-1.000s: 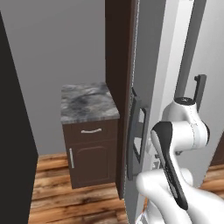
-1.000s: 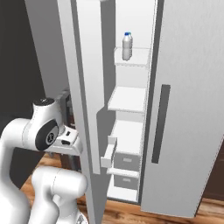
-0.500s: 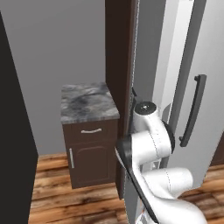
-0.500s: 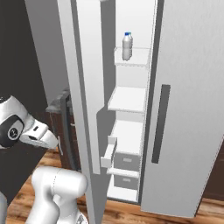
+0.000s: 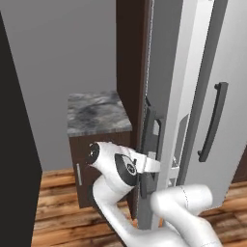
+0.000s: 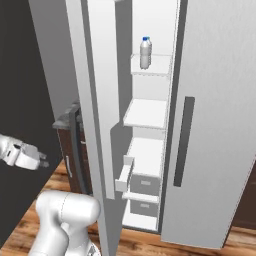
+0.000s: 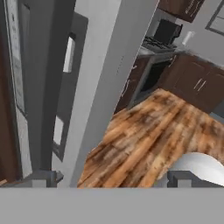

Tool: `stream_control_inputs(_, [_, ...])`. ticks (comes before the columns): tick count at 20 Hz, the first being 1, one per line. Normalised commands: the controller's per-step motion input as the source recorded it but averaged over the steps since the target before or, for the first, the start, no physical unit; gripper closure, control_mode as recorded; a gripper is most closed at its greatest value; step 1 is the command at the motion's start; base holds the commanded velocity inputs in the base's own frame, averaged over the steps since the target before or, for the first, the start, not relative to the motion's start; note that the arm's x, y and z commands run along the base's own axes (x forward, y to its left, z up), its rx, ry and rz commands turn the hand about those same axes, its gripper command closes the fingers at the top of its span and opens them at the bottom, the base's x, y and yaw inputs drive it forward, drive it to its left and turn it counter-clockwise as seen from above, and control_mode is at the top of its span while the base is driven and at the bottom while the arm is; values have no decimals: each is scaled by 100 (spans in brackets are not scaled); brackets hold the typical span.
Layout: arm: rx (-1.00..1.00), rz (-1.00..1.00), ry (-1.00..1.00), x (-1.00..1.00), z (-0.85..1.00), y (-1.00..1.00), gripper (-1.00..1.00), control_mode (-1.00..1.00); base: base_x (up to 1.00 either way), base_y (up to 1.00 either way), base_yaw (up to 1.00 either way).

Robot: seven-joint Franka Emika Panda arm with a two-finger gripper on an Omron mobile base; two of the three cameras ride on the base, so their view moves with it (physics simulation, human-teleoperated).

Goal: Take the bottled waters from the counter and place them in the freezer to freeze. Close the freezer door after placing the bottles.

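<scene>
Wood-plank flooring runs beneath a silver side-by-side refrigerator, with dark brown cabinetry and a narrow marble-topped cabinet point(image 5: 98, 114) to one side.

Progress: the freezer point(image 6: 147, 150) stands open. 1 blue-capped bottle point(image 6: 145, 52) is upright on an upper white shelf, near the shelf's front edge. A 2nd bottle stands right behind it on the same shelf, so both are stored. Judged remaining: closing the freezer door point(image 6: 95, 115).

Gripper point(image 6: 44, 162): its fingers are spread wide apart and nothing is between them. It sits on the outer side of the door, beside the dispenser face and the long dark handle point(image 5: 147, 140), apart from the door skin as far as can be told.

Clearances: the door swings between the arm and the compartment, its free edge close to the arm's elbow. Pull-out drawers point(image 6: 145, 182) sit low in the compartment, and a white door bin point(image 6: 125, 175) projects from the inner lining. Open floor lies behind the door; the marble-topped cabinet limits room on the hinge side
</scene>
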Motion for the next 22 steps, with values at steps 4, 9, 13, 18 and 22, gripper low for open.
stream_control_inputs(4, [-33,-52,-27,53,-3,3,-100,-100,0,0,0])
stream_control_inputs(9, [-12,-45,-13,45,0,-2,-100,-100,0,0,0])
stream_control_inputs(13, [-3,-29,-8,31,0,-4,-100,-100,0,0,0])
stream_control_inputs(18, [0,-8,-1,23,0,-13,-100,-100,0,0,0])
stream_control_inputs(22, [0,0,-2,12,0,-38,-100,-100,0,0,0])
